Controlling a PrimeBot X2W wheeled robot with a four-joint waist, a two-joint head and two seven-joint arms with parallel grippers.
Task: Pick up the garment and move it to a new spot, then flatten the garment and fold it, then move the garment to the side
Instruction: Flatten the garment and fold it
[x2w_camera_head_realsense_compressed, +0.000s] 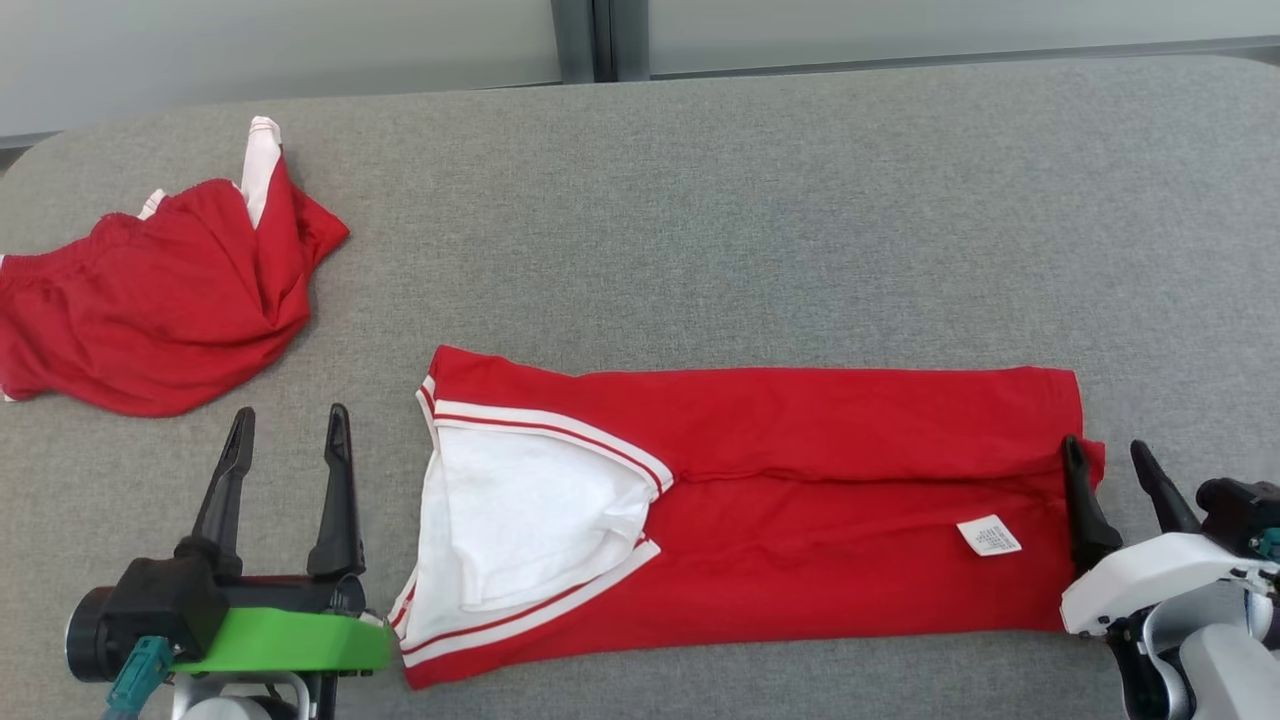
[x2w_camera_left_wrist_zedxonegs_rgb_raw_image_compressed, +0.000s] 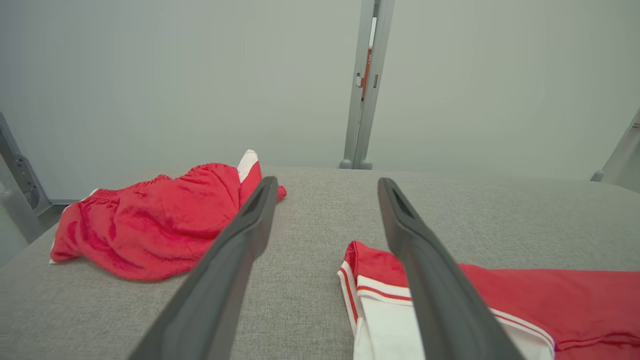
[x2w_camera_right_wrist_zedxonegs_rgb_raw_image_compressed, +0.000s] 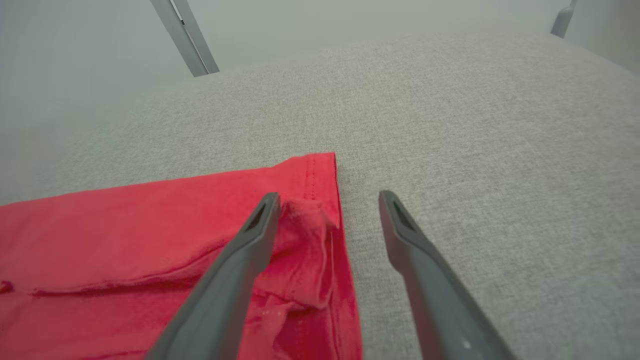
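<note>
Head view: folded shirt (x2w_camera_head_realsense_compressed: 800, 470) on desk (x2w_camera_head_realsense_compressed: 800, 200); left gripper (x2w_camera_head_realsense_compressed: 290, 415), right gripper (x2w_camera_head_realsense_compressed: 1107, 445), jaws apart. Right one, overlapping the shirt's edge, may snag, undoing folds.

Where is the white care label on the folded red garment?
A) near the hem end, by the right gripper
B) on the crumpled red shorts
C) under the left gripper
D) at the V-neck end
A: the white label lies on the folded red garment near its hem end, close to the right gripper.

Soft matt red cloth garment (x2w_camera_head_realsense_compressed: 800, 500) on a coarse grey woven fabric tabletop (x2w_camera_head_realsense_compressed: 760, 220)
</note>
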